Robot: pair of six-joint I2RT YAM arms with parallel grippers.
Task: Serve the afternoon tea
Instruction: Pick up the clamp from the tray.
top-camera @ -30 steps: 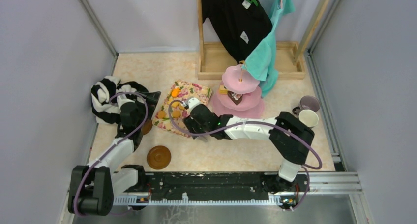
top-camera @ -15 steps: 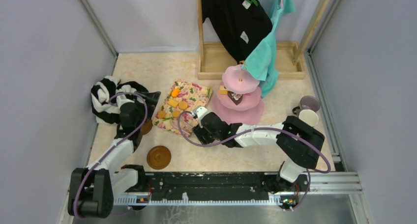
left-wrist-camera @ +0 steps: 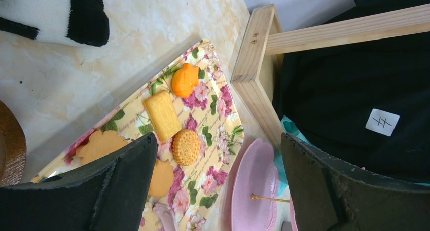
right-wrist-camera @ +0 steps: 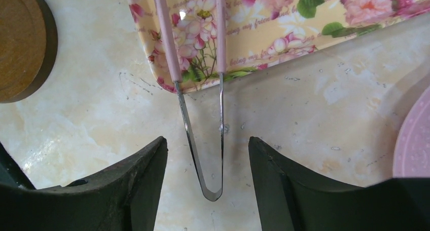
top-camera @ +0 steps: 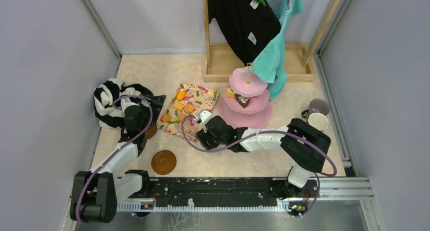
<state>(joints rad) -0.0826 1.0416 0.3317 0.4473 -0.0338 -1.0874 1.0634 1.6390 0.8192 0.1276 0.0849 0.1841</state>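
The pink three-tier cake stand [top-camera: 247, 97] stands right of the floral tray [top-camera: 200, 97] and holds a brown pastry [top-camera: 242, 100]. Several orange and yellow pastries [top-camera: 178, 107] lie on the tray; the left wrist view shows an orange one [left-wrist-camera: 183, 80], a yellow bar [left-wrist-camera: 162, 114] and a round biscuit [left-wrist-camera: 186, 146]. Pink-handled metal tongs [right-wrist-camera: 203, 140] lie over the tray's near edge. My right gripper [right-wrist-camera: 207, 140] is open around their bend, not touching; in the top view it [top-camera: 202, 131] is at the tray's near corner. My left gripper [top-camera: 149, 102] is open and empty left of the tray.
A lilac mug [top-camera: 318, 107] and a cream mug [top-camera: 318, 121] stand at the right. One brown saucer [top-camera: 164, 161] lies near the front, another [top-camera: 150, 131] is partly under my left arm. A striped garment [top-camera: 106, 107] lies at the left. A wooden clothes rack [top-camera: 218, 64] stands behind.
My right gripper has drawn back from over the tray towards its near edge, and its jaws now lie either side of the tongs' bend. The left arm has not moved.
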